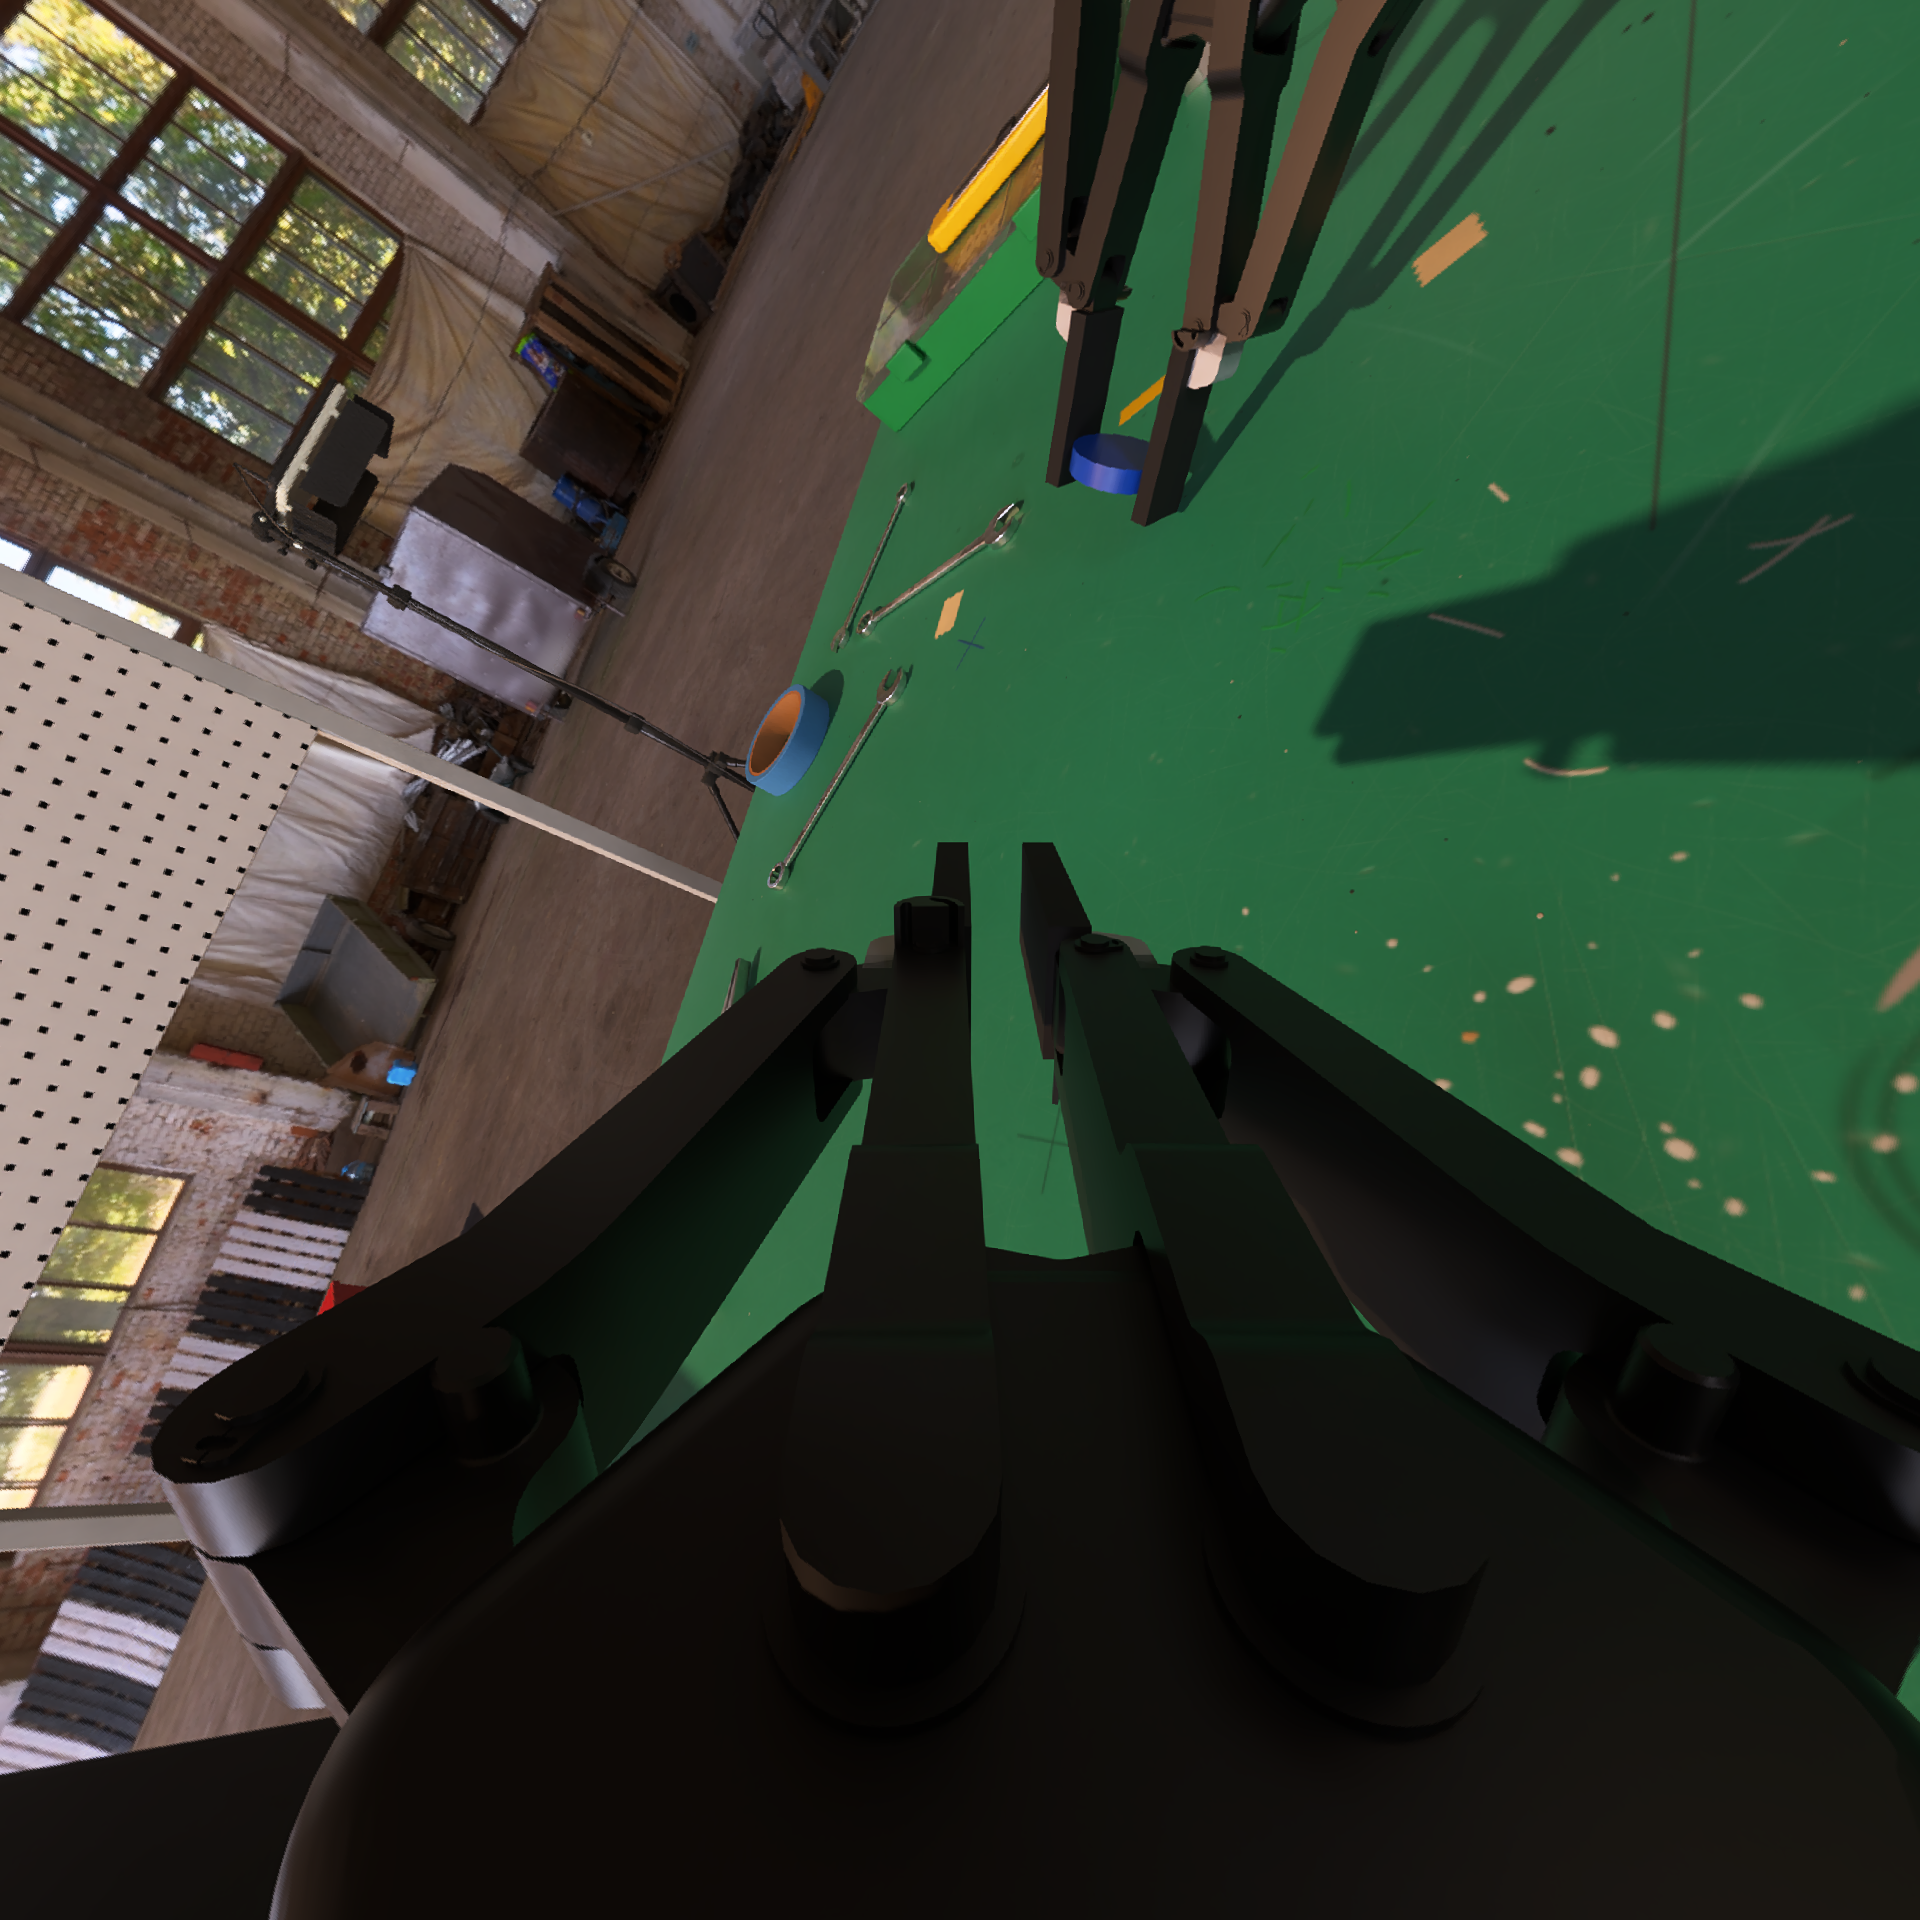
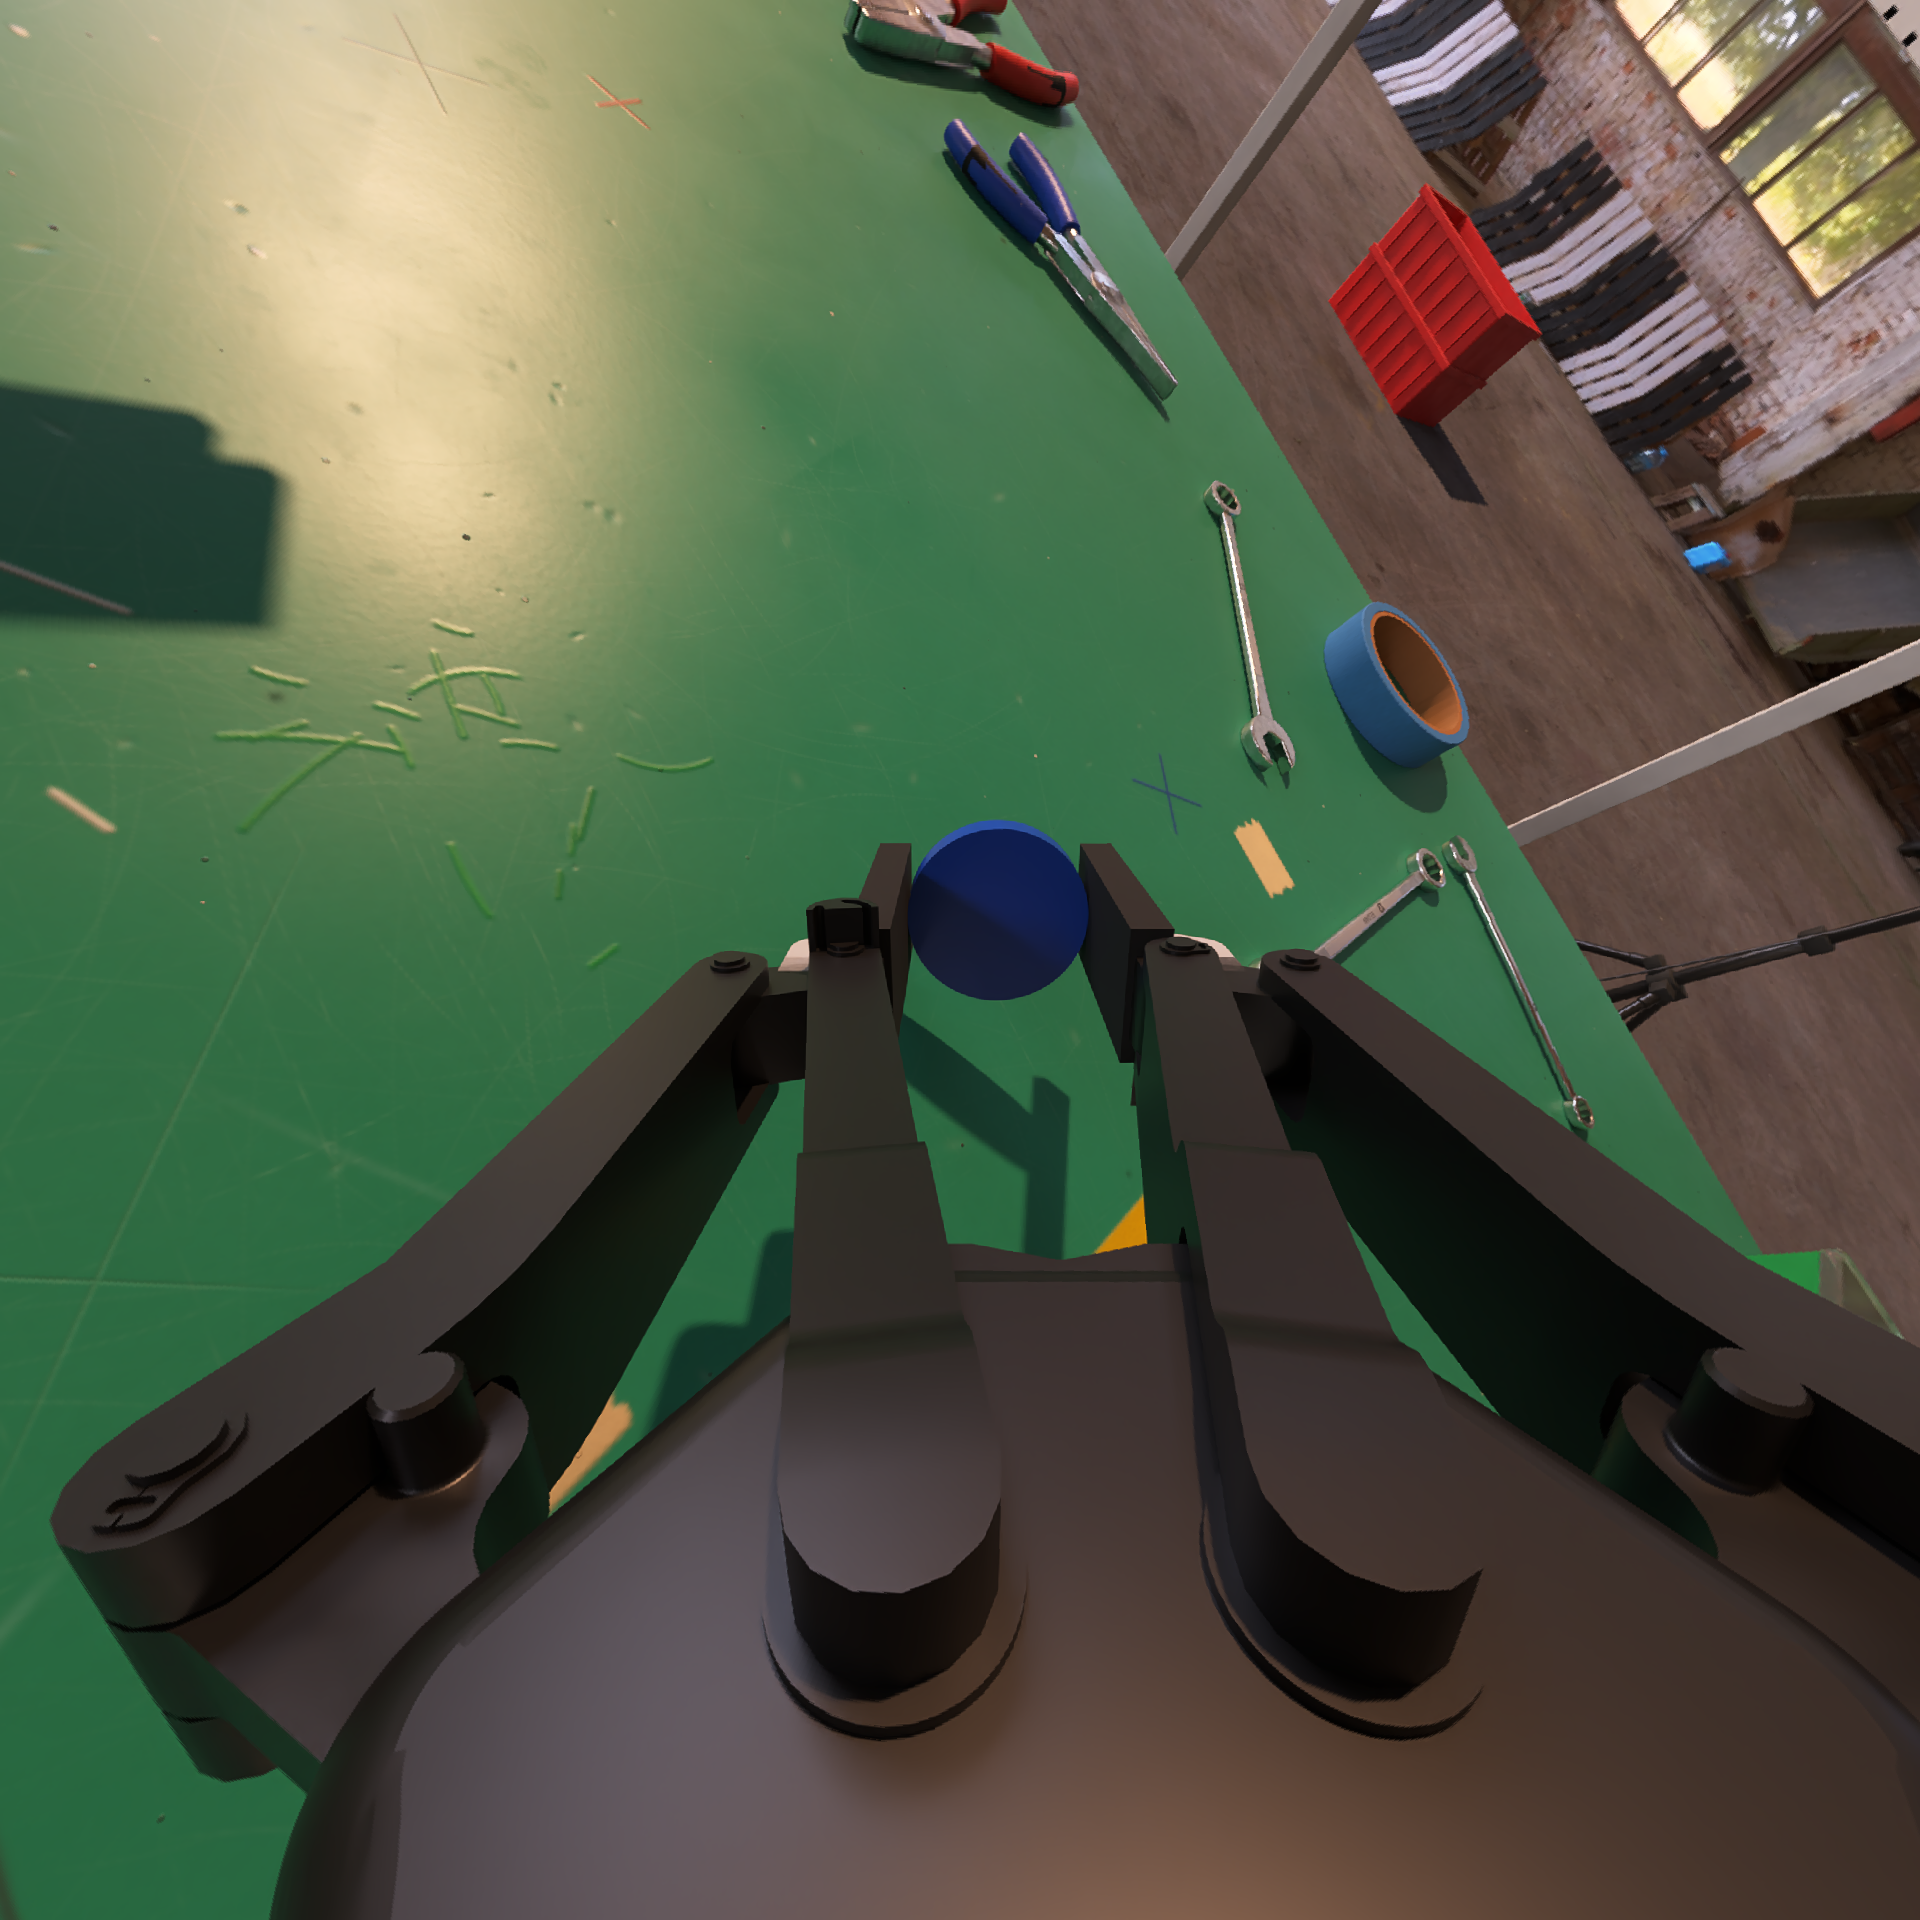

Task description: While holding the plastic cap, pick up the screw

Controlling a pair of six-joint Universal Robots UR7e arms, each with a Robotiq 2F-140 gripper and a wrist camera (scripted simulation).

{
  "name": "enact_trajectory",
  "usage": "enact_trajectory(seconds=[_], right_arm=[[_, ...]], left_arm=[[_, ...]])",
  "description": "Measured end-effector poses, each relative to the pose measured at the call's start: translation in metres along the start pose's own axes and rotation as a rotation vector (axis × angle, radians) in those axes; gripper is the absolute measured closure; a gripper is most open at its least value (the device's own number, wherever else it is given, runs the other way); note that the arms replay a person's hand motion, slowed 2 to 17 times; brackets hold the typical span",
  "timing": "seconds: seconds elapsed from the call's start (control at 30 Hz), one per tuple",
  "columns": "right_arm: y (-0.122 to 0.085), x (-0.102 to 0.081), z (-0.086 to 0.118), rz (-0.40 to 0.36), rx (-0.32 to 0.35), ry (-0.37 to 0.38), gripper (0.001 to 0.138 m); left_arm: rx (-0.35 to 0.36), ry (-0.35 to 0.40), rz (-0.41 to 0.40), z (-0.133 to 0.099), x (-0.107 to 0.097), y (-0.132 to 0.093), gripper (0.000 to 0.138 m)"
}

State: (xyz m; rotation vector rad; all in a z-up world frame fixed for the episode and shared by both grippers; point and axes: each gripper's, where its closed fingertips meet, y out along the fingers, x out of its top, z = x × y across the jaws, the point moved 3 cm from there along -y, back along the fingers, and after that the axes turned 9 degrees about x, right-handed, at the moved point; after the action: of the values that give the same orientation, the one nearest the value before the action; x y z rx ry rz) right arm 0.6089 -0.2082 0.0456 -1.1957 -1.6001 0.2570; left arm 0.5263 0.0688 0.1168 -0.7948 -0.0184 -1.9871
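Note:
My right gripper (image 2: 995,862) is shut on the blue round plastic cap (image 2: 997,914) and holds it over the green table (image 2: 623,468). The left wrist view shows this same gripper (image 1: 1117,490) farther off, upright, with the cap (image 1: 1103,462) between its fingertips just above the table (image 1: 1351,935). My left gripper (image 1: 995,857) hovers over the table with its jaws almost together. Only a narrow slit stays between them, and green table shows through it. I see no screw in either view.
Three wrenches (image 1: 940,571) (image 1: 840,774) (image 2: 1247,623) and a blue tape roll (image 1: 790,740) (image 2: 1397,686) lie near the table edge. Blue-handled pliers (image 2: 1049,239) and red-handled pliers (image 2: 966,47) lie farther along. A green block with a yellow level (image 1: 971,281) sits at the edge. A red crate (image 2: 1429,307) stands on the floor.

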Motion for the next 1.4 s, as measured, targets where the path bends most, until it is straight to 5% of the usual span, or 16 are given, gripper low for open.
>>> enact_trajectory(seconds=[1.4], right_arm=[[0.0001, -0.0026, -0.0044, 0.01, -0.033, 0.007, 0.096]], left_arm=[[-0.018, -0.012, -0.04, -0.0015, 0.0087, -0.0068, 0.125]])
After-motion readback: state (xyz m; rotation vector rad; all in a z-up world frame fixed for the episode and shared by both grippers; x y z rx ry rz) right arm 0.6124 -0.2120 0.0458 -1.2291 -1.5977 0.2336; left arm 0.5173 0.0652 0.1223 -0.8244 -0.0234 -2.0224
